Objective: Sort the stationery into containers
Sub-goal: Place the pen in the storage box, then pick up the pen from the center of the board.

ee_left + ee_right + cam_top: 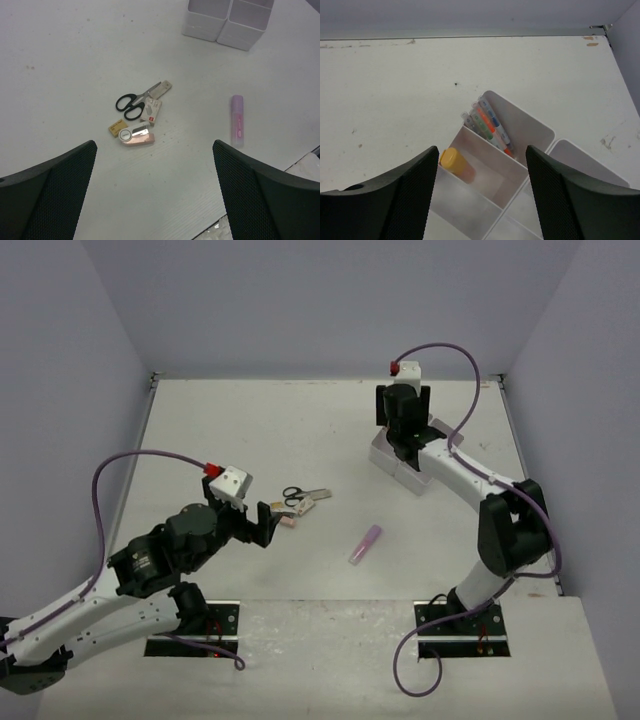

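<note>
Wide-spread and empty, the left gripper [154, 150] hangs over the near part of the white table [60, 60], its black mesh-padded fingers [60, 185] as far apart as they go. Just beyond them lies a tight cluster: a pink rectangular eraser [139, 138] touching a small tan eraser [118, 128], then a white boxed eraser [151, 111] and black-handled steel scissors [133, 103], whose blades lie against the white one. Off to the right, well apart, a lilac plastic glue stick [237, 120] lies alone. Farthest back stands the white plastic six-compartment box [540, 131]. The right gripper [479, 152] hovers above it, jaws parted with nothing between them. Below, an orange-capped marker [454, 161] lies in one compartment and a row of thin coloured markers [487, 122] leans in the next.

Picking from the cluster with the left arm looks like the step in hand. The pink eraser is nearest, so come straight down over it, turn the wrist so the pads close across its short sides, and stay off the tan piece so it is not dragged along.
</note>
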